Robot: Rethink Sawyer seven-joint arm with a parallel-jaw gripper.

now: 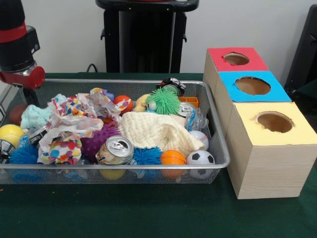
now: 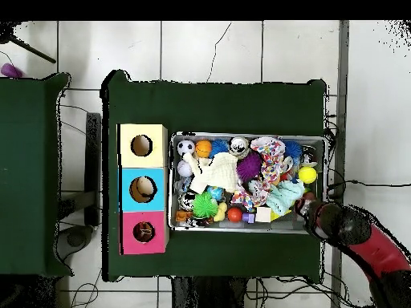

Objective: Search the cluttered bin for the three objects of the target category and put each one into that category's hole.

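While the front view shows only the red and black arm [image 1: 17, 44] above the silver wire-mesh bin [image 1: 218, 148], the overhead view reveals items inside the blue-topped box [image 2: 143, 189] and pink-topped box [image 2: 144, 232]; whether the fingers are clenched, I cannot tell.

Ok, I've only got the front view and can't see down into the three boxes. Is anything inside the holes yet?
Observer: From overhead, the blue box shows something pale lying inside its hole.
Operator: And the red one?
Observer: The red box has something dark and mottled in its hole; I cannot tell what it is.
Operator: The yellow one?
Observer: The yellow box looks plain brown inside its hole; I see nothing in it.
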